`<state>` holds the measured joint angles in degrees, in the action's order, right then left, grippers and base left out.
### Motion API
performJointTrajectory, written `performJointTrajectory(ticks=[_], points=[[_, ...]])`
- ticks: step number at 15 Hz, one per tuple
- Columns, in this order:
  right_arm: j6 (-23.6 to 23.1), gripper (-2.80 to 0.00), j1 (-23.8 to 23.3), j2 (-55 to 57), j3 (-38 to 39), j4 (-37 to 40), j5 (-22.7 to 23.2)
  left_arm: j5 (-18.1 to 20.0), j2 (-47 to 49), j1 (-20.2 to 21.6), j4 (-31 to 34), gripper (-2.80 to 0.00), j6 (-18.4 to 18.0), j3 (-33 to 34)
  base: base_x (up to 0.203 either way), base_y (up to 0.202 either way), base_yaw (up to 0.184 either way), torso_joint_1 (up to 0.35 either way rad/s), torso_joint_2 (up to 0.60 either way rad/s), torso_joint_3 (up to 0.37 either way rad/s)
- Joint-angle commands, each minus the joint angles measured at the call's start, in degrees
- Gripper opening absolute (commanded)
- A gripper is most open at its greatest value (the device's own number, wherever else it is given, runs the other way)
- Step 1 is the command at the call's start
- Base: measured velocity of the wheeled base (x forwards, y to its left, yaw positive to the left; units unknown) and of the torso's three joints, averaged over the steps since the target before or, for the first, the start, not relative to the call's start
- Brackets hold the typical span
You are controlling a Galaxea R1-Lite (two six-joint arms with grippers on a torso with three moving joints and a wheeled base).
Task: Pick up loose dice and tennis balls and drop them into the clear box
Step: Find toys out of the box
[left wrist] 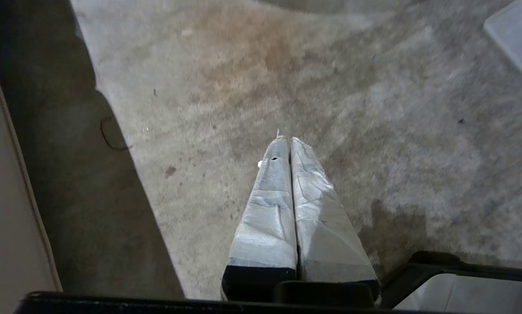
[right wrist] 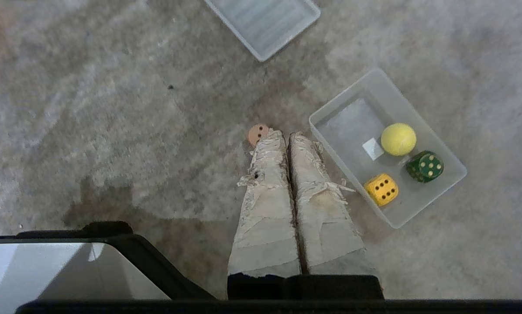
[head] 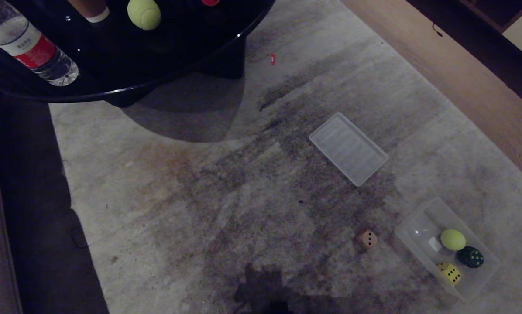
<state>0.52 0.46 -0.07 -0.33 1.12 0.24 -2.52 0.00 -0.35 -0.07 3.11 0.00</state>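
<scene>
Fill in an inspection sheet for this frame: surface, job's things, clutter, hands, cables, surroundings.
Surface: stained grey carpet.
Job's things: clear box on the carpet holds a tennis ball, a dark green die and a yellow die. A beige die lies loose on the carpet beside the box. A second tennis ball sits on the black table.
Clutter: ribbed white panel on the carpet; water bottle on the table; small red scrap on the carpet.
Hands: left hand shut, empty, above bare carpet; right hand shut, empty, above the carpet between the beige die and the box.
Cables: thin dark wire at the carpet's left edge.
Surroundings: wooden floor beyond the carpet.
</scene>
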Motion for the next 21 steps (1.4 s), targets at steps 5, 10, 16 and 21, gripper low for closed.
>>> performJointTrajectory(ticks=[5, 10, 16, 21], points=[[0.0, -2.80, 0.0, 0.1, 0.0, 0.0, 0.0, 0.0, 0.0, 0.0, 0.0, -2.80, 0.1, 0.1, 0.000, 0.000, 0.000, 0.002, 0.00, -0.198], [0.0, -2.80, 0.0, 0.1, 0.0, 0.0, 0.0, 0.0, 0.0, 0.0, 0.0, -2.80, 0.1, 0.1, 0.000, 0.000, 0.000, 0.001, 0.00, -0.199], [0.0, -2.80, 0.0, 0.1, 0.0, 0.0, 0.0, 0.0, 0.0, 0.0, 0.0, -2.80, 0.1, 0.1, 0.000, 0.000, 0.000, 0.003, 0.00, -0.194], [-0.2, -2.80, 0.0, 0.1, 0.0, 0.0, 0.0, 0.0, 0.0, 0.0, 0.0, -2.80, 0.1, 0.1, 0.000, 0.000, 0.000, 0.001, 0.00, -0.201]])
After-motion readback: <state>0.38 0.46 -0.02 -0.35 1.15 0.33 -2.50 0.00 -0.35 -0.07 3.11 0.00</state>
